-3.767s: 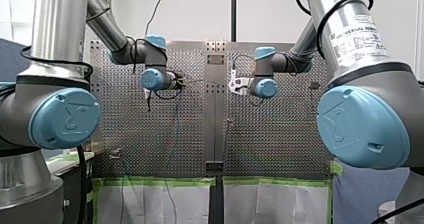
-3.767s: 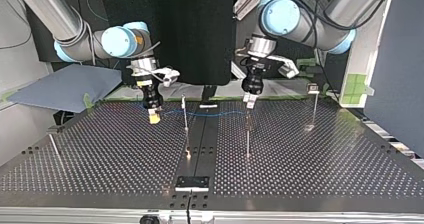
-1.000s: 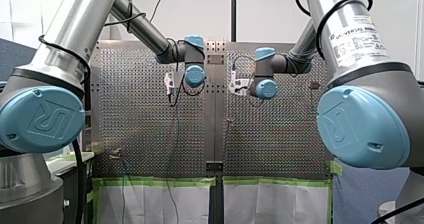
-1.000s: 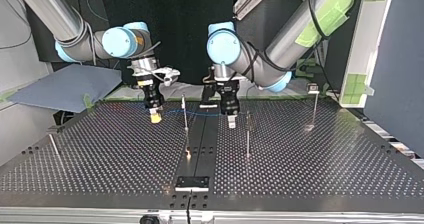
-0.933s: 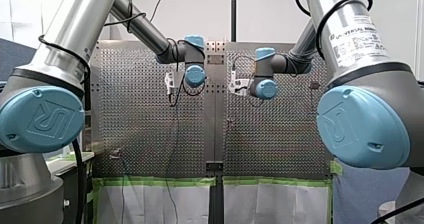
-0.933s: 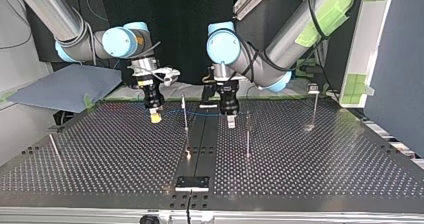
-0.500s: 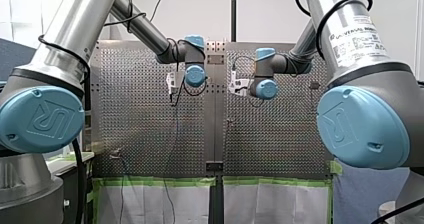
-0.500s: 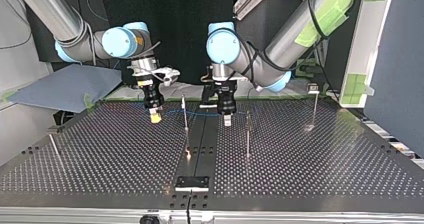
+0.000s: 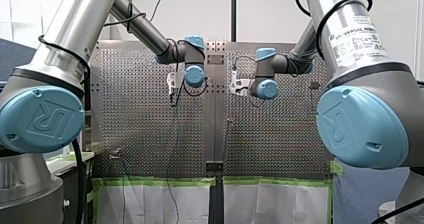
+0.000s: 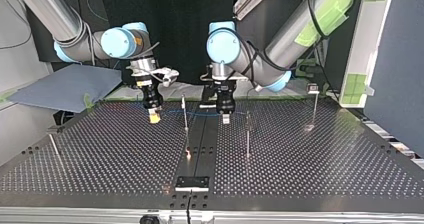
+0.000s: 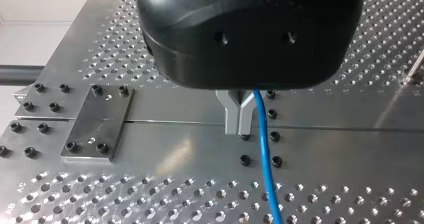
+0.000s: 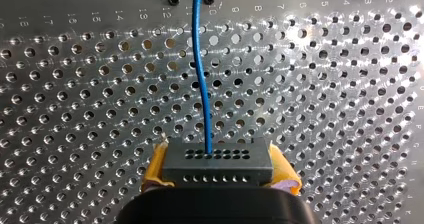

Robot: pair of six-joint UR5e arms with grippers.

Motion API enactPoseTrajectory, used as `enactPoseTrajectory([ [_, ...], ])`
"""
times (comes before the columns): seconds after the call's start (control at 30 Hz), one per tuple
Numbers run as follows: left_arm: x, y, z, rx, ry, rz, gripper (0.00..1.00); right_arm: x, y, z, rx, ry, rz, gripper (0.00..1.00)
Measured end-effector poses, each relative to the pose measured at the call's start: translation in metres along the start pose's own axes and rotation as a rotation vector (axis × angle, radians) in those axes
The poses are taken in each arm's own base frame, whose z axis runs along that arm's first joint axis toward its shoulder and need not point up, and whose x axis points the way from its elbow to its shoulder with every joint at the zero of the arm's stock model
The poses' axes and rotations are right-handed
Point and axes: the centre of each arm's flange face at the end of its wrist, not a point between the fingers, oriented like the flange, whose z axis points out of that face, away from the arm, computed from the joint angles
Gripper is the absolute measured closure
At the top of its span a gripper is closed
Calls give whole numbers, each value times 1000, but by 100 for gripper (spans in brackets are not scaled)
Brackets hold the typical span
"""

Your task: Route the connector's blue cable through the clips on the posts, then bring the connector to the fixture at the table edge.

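In the top view my right gripper (image 10: 153, 115) hangs at the left over the table. The right wrist view shows its yellow pads (image 12: 159, 165) shut on the dark grey connector (image 12: 218, 164). The blue cable (image 10: 200, 115) runs from the connector past a thin post (image 10: 185, 111) towards a second post (image 10: 247, 129). My left gripper (image 10: 226, 118) stands between those posts at the cable's height. In the left wrist view its metal fingers (image 11: 239, 119) are pressed together. The blue cable (image 11: 264, 154) passes close beside them, not between the tips.
A black fixture plate (image 10: 192, 182) sits at the near edge in the top view. More posts stand at that view's right (image 10: 315, 104) and left (image 10: 52, 144). A bolted metal plate (image 11: 97, 121) lies beside my left gripper. A blue cloth (image 10: 65, 86) lies off the table.
My left arm swung in from the second post, then crept towards the top view's left and a little farther back along the cable. My right arm and the connector stayed put.
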Motion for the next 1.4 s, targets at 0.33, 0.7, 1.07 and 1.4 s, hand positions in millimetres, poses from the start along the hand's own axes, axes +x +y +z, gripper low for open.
enactPoseTrajectory([
  [0.33,24,2,-15,15,14,10,100,-7,0,-6,-7,-29,1,100],
  [0.7,73,-11,-28,46,69,48,100,-26,3,-23,-25,-84,6,100],
  [1.07,90,-15,-43,66,65,41,100,-48,13,-43,-53,-110,13,100],
  [1.4,112,-20,-59,98,85,54,100,-69,22,-63,-71,-119,24,100],
])
